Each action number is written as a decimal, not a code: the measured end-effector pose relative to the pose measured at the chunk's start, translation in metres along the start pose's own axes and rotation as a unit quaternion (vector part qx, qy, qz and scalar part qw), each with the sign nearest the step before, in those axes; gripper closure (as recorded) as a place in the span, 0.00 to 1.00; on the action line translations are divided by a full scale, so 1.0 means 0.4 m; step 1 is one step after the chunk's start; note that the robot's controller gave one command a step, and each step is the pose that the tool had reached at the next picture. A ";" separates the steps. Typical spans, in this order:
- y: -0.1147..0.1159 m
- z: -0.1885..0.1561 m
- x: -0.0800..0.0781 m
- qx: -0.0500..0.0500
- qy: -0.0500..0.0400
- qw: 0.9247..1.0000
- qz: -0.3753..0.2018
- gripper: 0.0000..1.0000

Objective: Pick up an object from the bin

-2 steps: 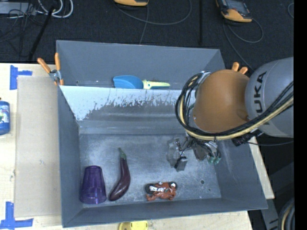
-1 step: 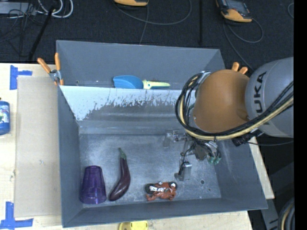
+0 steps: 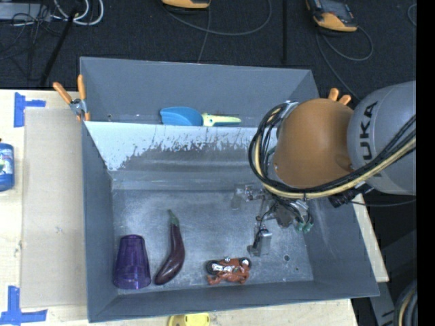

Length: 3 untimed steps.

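**A robot lab**

This looks like a lab where people test robots. A big grey robot arm (image 3: 384, 138) with letters on its side reaches in from the right. It wears an orange cover (image 3: 312, 145), and thick cables (image 3: 261, 148) loop round it. Under it sits a grey metal bin (image 3: 197, 80) with a few small play things inside: a purple cup (image 3: 131, 262), a toy eggplant (image 3: 171, 253) and a blue scoop (image 3: 182, 117). Behind the bin, thin wires (image 3: 283, 26) lie loose on a dark floor (image 3: 136, 32).
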<state>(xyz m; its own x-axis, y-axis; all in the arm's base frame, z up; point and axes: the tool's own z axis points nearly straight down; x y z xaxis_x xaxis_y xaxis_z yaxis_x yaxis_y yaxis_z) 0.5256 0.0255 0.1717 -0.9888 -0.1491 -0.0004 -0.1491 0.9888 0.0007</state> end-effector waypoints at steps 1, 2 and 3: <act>0.057 0.091 0.035 0.001 -0.003 1.000 -0.025 0.00; 0.091 0.223 0.054 0.000 0.001 1.000 0.014 0.00; 0.053 0.252 0.104 0.000 0.001 0.999 -0.048 1.00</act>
<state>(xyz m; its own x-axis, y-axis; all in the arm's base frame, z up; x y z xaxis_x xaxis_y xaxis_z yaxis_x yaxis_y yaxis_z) 0.4815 0.0405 0.0708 -0.9698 -0.2441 0.0019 -0.2441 0.9698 0.0010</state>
